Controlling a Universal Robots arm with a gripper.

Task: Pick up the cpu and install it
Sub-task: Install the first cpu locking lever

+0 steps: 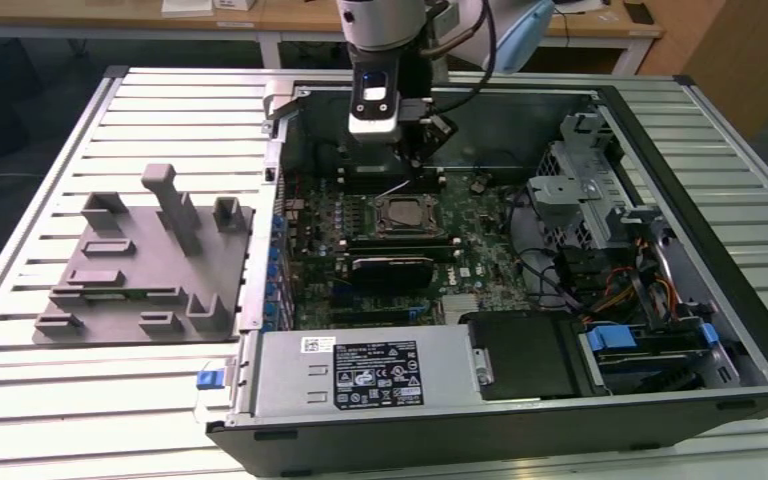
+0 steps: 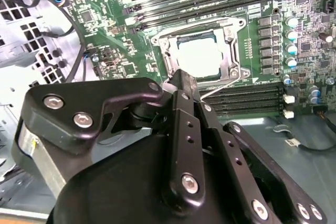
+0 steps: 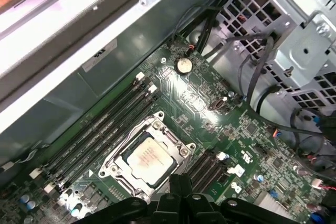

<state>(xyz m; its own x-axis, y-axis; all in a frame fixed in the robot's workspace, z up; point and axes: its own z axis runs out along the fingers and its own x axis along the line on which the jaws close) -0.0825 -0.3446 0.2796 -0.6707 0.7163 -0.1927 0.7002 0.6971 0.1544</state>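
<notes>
The cpu [image 1: 400, 213] lies flat in the motherboard socket inside the open computer case, silvery top up. Both wrist views show it inside the metal socket frame, as the bright cpu [image 2: 199, 56] and the cpu [image 3: 147, 158]. My gripper [image 1: 415, 165] hangs above the board just behind the socket, toward the case's far wall. Its black fingers [image 2: 181, 85] are shut together with nothing between them, and their tips [image 3: 181, 182] sit apart from the chip. A thin wire lever [image 2: 220, 88] sticks out beside the socket.
A grey fixture tray [image 1: 144, 260] with upright posts stands at the exterior view's left on the slatted table. Inside the case are memory slots [image 3: 100, 129], a power supply [image 1: 357, 375], a metal drive cage [image 1: 598, 190] and loose cables [image 3: 252, 77].
</notes>
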